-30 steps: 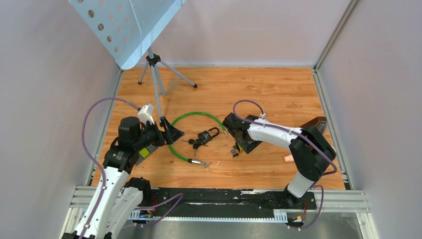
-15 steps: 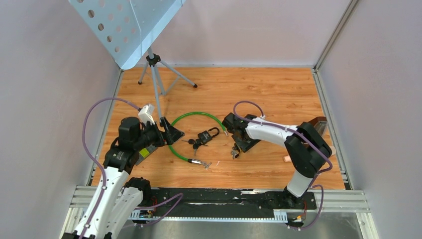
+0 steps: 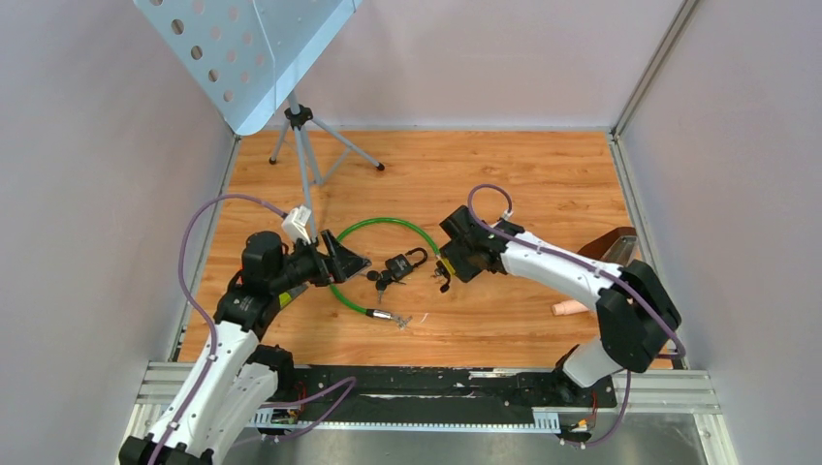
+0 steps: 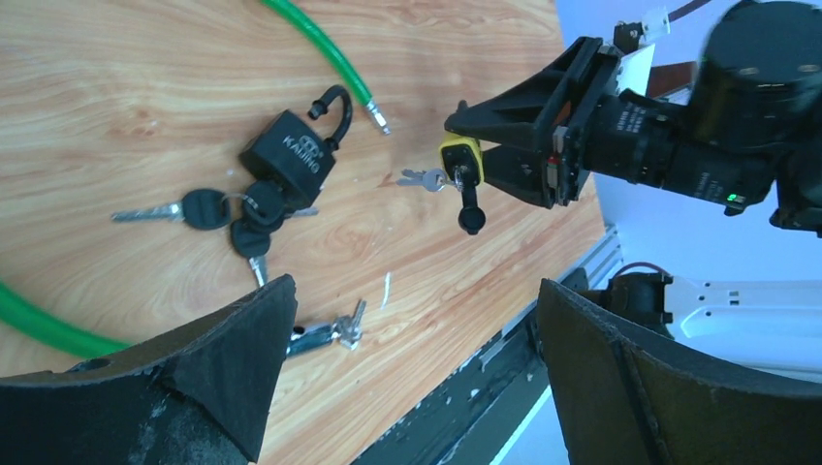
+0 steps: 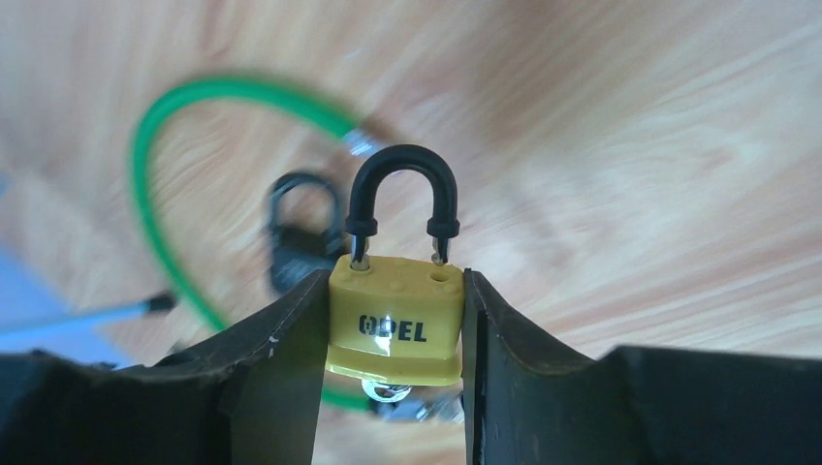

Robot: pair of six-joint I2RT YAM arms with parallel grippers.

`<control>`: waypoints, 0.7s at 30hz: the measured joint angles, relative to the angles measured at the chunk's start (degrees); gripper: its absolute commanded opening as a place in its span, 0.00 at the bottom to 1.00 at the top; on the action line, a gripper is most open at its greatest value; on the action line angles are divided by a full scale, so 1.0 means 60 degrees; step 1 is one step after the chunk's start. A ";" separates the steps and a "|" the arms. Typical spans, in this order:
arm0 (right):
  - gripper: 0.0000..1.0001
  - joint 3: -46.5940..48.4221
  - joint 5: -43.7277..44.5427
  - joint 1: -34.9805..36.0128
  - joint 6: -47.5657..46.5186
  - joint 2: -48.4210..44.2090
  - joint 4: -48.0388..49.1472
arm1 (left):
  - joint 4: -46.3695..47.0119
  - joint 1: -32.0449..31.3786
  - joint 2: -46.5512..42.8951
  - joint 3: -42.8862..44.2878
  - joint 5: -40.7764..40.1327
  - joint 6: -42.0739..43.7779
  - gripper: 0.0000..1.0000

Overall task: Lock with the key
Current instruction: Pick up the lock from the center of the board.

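Observation:
My right gripper (image 3: 448,263) is shut on a small yellow padlock (image 5: 395,325), held above the wood floor. Its black shackle (image 5: 400,199) is raised, one leg out of the body. A key (image 5: 388,390) hangs from its underside. The left wrist view shows the same padlock (image 4: 459,160) with a silver key (image 4: 419,178) sticking out and a black tag hanging below. A black padlock (image 3: 400,264) with a bunch of black-headed keys (image 4: 208,208) lies between the arms. My left gripper (image 3: 354,260) is open and empty, just left of the black padlock (image 4: 291,160).
A green cable (image 3: 378,225) loops round the black padlock; its metal end and small keys (image 3: 393,317) lie near the front. A tripod music stand (image 3: 300,145) stands back left. A brown object (image 3: 613,242) and a pink piece (image 3: 565,308) lie at the right.
My right arm has swung left and a little away, carrying the yellow padlock closer to the black padlock. My left arm has shifted slightly right toward the black padlock.

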 measured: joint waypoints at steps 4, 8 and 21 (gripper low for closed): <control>0.11 -0.0055 -0.0885 0.0011 -0.0703 -0.0841 0.1461 | 0.1155 -0.0605 0.0193 -0.0328 -0.0233 -0.0492 1.00; 0.11 -0.0055 -0.1712 0.0087 -0.1133 -0.1078 0.2707 | 0.2331 -0.1537 0.0444 -0.0379 -0.0903 -0.0579 1.00; 0.11 -0.0182 -0.2892 0.0375 -0.1220 -0.1628 0.4251 | 0.3894 -0.4430 0.2918 0.0171 -0.4572 -0.0044 0.96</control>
